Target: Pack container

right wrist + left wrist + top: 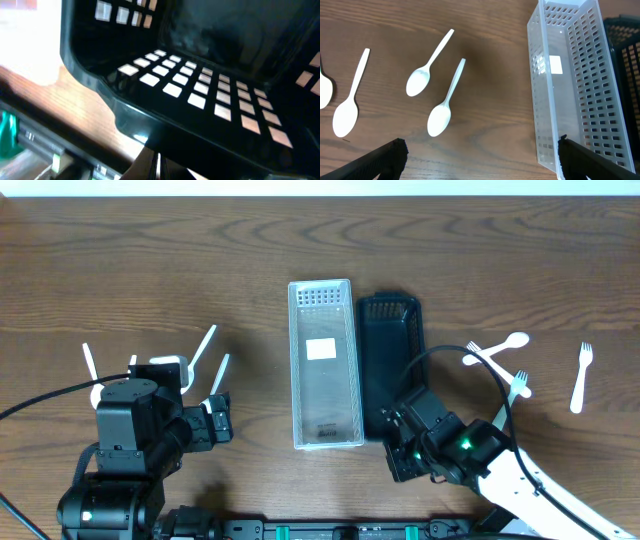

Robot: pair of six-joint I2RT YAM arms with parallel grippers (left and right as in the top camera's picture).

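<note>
A clear perforated container (pixel 296 370) lies mid-table, and a black perforated container (pixel 392 330) lies along its right side. My right gripper (pixel 393 432) is at the black container's near end. In the right wrist view its fingers (pixel 156 162) are nearly together under the black container's (pixel 200 60) rim and appear shut on it. My left gripper (pixel 215 420) is open and empty just in front of several white spoons (pixel 205 345). In the left wrist view the gripper (pixel 481 150) frames bare wood below two spoons (pixel 445 102), with the clear container (pixel 537 85) at the right.
At the right lie two crossed white spoons with a fork beside them, and a separate fork (pixel 580 375). More spoons (pixel 350 97) lie at the left. A metal rail (pixel 320 530) runs along the front edge.
</note>
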